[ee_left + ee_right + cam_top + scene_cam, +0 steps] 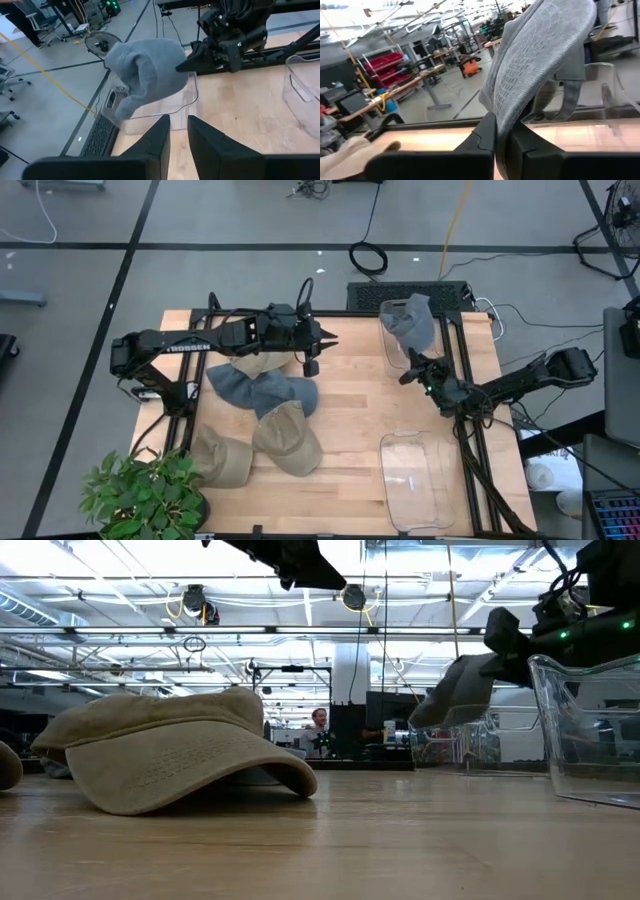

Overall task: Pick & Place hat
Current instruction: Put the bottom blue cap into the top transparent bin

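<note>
Grey hat held by the right hand over a clear bin

The left arm's white lettering reads "TROSSEN" in the high view; the left hand hovers over the worktop, fingers narrowly parted and empty, with tan and blue caps just beneath and behind it. Ahead of it, the right hand is pinched closed on the grey hat, which hangs above a clear bin. Only the low view shows the tan cap up close, and a person in the room beyond.
</note>
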